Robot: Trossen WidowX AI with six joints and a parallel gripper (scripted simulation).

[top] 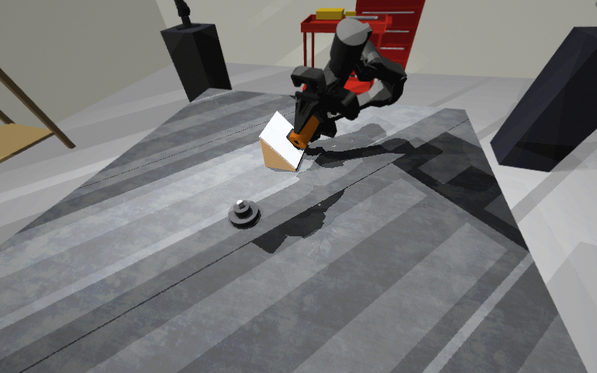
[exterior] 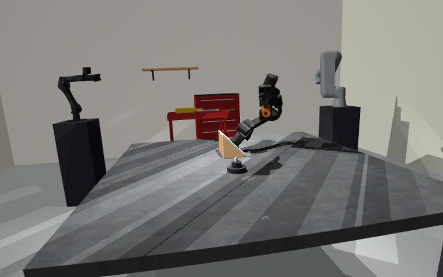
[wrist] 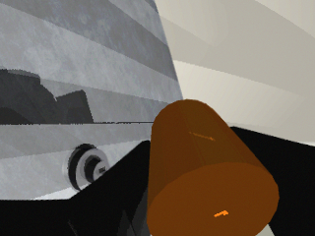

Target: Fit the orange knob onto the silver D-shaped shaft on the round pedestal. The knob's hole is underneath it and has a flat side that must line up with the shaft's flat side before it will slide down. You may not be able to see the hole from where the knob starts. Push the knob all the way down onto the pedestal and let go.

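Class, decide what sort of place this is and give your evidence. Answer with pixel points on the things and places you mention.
Probably a robotics workshop or lab: there is a red tool cabinet (top: 406,41) (exterior: 217,111), a red cart (top: 308,27) (exterior: 169,116), and a grey robot arm (exterior: 328,75) on a dark stand (exterior: 340,127).
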